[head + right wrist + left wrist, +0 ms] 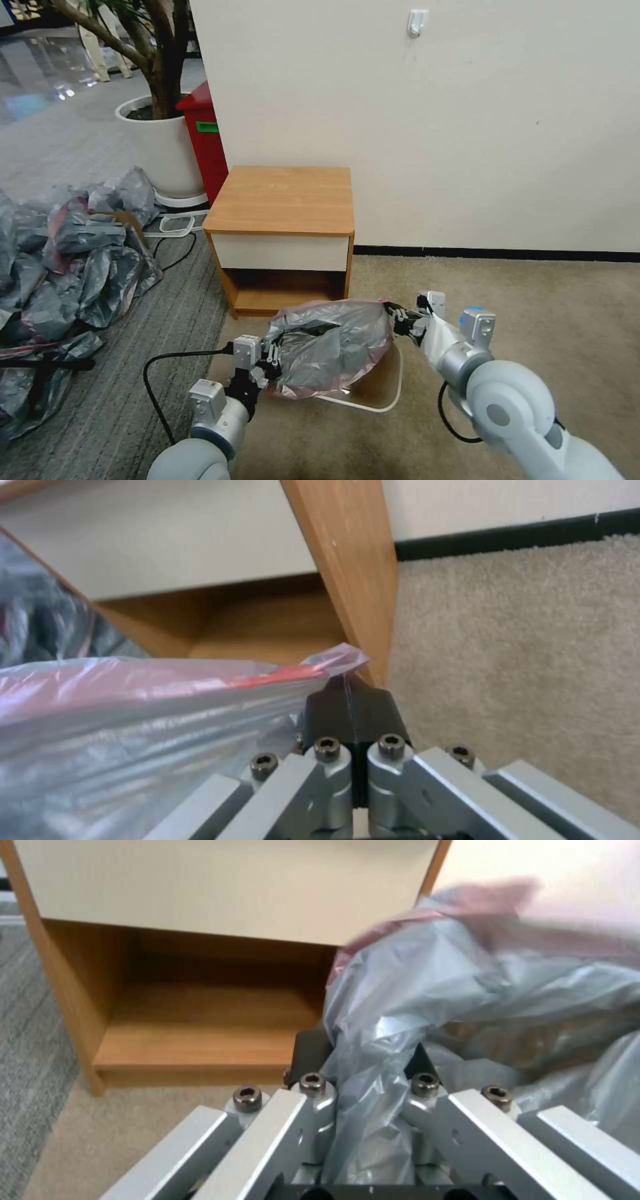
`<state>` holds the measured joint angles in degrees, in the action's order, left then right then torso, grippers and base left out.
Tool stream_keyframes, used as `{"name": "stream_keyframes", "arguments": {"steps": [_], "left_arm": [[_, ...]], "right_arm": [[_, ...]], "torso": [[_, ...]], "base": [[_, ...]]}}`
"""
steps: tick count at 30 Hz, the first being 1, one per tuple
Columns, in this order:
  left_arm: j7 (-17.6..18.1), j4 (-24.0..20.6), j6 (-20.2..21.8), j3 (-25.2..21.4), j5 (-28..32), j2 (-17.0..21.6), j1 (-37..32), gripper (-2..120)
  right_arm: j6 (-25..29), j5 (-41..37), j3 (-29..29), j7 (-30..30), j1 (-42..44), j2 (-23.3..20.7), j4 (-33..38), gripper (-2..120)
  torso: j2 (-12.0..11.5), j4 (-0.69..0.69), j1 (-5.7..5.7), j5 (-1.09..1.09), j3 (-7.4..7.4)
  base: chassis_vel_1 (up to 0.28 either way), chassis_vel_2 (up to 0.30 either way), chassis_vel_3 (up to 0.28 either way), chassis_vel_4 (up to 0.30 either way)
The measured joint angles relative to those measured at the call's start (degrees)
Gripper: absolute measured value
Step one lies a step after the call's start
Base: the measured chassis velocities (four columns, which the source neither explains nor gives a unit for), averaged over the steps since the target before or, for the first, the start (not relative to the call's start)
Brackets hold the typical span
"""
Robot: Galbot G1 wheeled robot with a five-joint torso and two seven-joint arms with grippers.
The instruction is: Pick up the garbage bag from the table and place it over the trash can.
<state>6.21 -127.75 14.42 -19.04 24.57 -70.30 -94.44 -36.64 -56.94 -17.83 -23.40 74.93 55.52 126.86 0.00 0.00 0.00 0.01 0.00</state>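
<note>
While both arms reach forward, you have the garbage bag (pixel 330 347) stretched between them above the trash can (pixel 383 393), just before the table (pixel 283 200). Your left gripper (pixel 272 357) pinches bunched grey plastic at one end; your right gripper (pixel 398 319) is clamped on the pink rim at the other.

Pale grey rounded arms, silver wrist cuffs, black cables (hex screws on aluminium links), black jaws.

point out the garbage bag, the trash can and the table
garbage bag (pixel 330 343), head view, grey middle of the bag
trash can (pixel 393 393), head view, bare rim at its right
table (pixel 283 197), head view, bare wooden top
</note>
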Motion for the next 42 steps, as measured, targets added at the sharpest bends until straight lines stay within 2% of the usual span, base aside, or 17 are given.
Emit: {"name": "stream_keyframes", "arguments": {"steps": [7, 13, 16, 18, 20, 23, 24, 26, 28, 31, 33, 34, 36, 37, 39, 42], "left_arm": [[0.0, -0.1, 0.7, -1.2, 3.0, -0.6, 0.0, 7], [0.1, -0.3, 1.6, -1.3, 5.7, -0.9, 0.2, 7], [0.2, -0.2, 1.8, -1.3, 6.1, -0.9, 0.3, 7], [0.5, 0.6, 2.0, -1.5, 6.5, -0.9, 0.7, 7], [1.0, 1.1, 2.1, -1.4, 6.7, -0.9, 1.0, 7], [2.4, 2.4, 2.6, -1.1, 7.7, -1.0, 1.9, 7], [2.4, 2.4, 2.6, -1.1, 7.7, -1.0, 1.9, 7], [4.2, 3.7, 3.0, -0.6, 9.2, -1.2, 3.1, 7], [5.2, 4.0, 3.3, -0.5, 10.3, -1.2, 3.5, 7], [7.8, 4.5, 4.0, -0.4, 13.6, -1.2, 4.4, 7], [8.4, 4.5, 4.2, -0.4, 14.4, -1.2, 4.5, 7], [9.5, 4.5, 4.7, -0.5, 16.0, -1.2, 4.9, 7], [10.0, 4.4, 4.8, -0.5, 16.7, -1.1, 5.0, 7], [10.7, 4.3, 5.0, -0.6, 17.5, -1.0, 5.2, 7], [10.9, 4.1, 5.0, -0.7, 17.7, -0.9, 5.3, 7], [11.2, 3.3, 5.0, -0.8, 17.7, -0.7, 5.4, 7]], "right_arm": [[-3.7, -2.6, -3.2, 1.4, 0.7, -2.2, 0.4, 0], [-4.0, -5.6, -4.6, 1.2, 0.9, -2.4, 0.4, 0], [-4.0, -6.5, -5.5, 1.1, 1.2, -2.3, 0.8, 4], [-3.9, -8.4, -7.4, 0.6, 2.0, -2.4, 2.6, 15], [-3.8, -9.6, -8.0, -0.3, 2.5, -2.5, 3.8, 18], [-3.5, -13.0, -9.0, -3.4, 3.4, -2.6, 7.1, 32], [-3.5, -13.0, -9.0, -3.4, 3.4, -2.6, 7.1, 32], [-2.7, -14.5, -9.0, -6.5, 4.1, -2.5, 10.4, 45], [-2.0, -15.0, -8.7, -7.6, 4.3, -2.2, 11.7, 48], [-0.2, -18.0, -7.0, -11.3, 5.4, -0.9, 16.2, 64], [0.2, -18.3, -6.3, -11.5, 6.0, -0.5, 16.4, 67], [0.5, -18.7, -5.2, -11.2, 7.2, 0.7, 16.7, 74], [0.5, -18.8, -4.8, -10.5, 7.7, 1.1, 16.7, 76], [0.3, -18.1, -3.6, -8.4, 8.6, 2.2, 16.7, 84], [-0.2, -17.4, -2.9, -7.2, 9.0, 2.8, 16.7, 88], [-3.0, -16.8, -0.7, -5.0, 9.1, 4.2, 16.7, 98]], "torso": [[0.0, 0.00, 0.00, -0.01, 0.00], [0.0, 0.00, 0.00, 0.00, 0.00], [0.0, 0.00, 0.00, 0.00, 0.00], [0.0, 0.00, 0.00, -0.01, 0.00], [0.0, 0.00, 0.00, -0.01, 0.00], [0.0, 0.00, 0.00, -0.02, 0.00], [0.0, 0.00, 0.00, -0.02, 0.00], [0.0, 0.00, 0.00, -0.02, 0.00], [0.0, 0.00, 0.00, -0.01, 0.00], [0.0, 0.01, 0.00, -0.03, 0.00], [0.0, 0.00, 0.00, -0.02, 0.00], [0.0, 0.00, 0.00, -0.01, 0.00], [0.0, 0.00, 0.00, -0.01, 0.00], [0.0, 0.00, 0.00, -0.02, 0.00], [0.0, 0.00, 0.00, -0.02, 0.00], [0.0, 0.00, 0.00, -0.02, 0.00]], "base": [[0.000, 0.000, 0.000, 0.000], [0.000, 0.000, 0.000, 0.000], [0.000, 0.000, 0.000, 0.000], [0.000, 0.000, 0.000, 0.000], [0.000, 0.000, 0.000, 0.000], [0.000, 0.000, 0.000, 0.000], [0.000, 0.000, 0.000, 0.000], [0.000, 0.000, 0.000, 0.000], [0.000, 0.000, 0.000, 0.000], [0.000, 0.000, 0.000, 0.000], [0.000, 0.000, 0.000, 0.000], [0.000, 0.000, 0.000, 0.000], [0.000, 0.000, 0.000, 0.000], [0.000, 0.000, 0.000, 0.000], [0.000, 0.000, 0.000, 0.000], [0.000, 0.000, 0.000, 0.000]]}}
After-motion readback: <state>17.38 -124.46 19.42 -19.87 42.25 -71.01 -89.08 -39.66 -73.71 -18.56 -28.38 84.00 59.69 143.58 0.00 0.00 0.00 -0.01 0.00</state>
